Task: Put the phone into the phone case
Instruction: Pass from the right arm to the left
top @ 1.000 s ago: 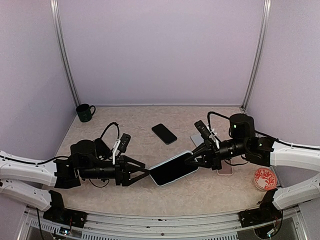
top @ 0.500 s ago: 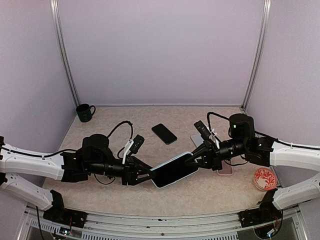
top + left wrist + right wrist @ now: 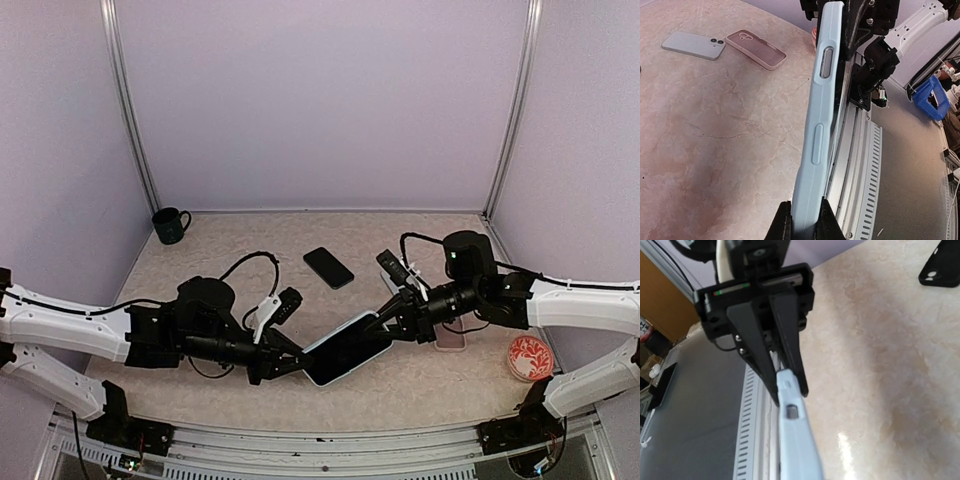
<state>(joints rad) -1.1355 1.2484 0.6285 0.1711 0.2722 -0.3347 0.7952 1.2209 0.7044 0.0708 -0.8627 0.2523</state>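
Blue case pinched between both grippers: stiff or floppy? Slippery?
Probably fairly stiff: the blue case spans roughly straight between the left gripper and right gripper with no visible sag. Possibly slippery: its edge looks smooth, and each grip is a narrow pinch at one end. It would likely pivot if one lets go.

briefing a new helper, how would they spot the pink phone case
Start at the right arm, on the right of the table; the pink phone case lies flat under its forearm. A pale blue phone lies beside it, but the case is pink, an empty shell with a camera cutout.
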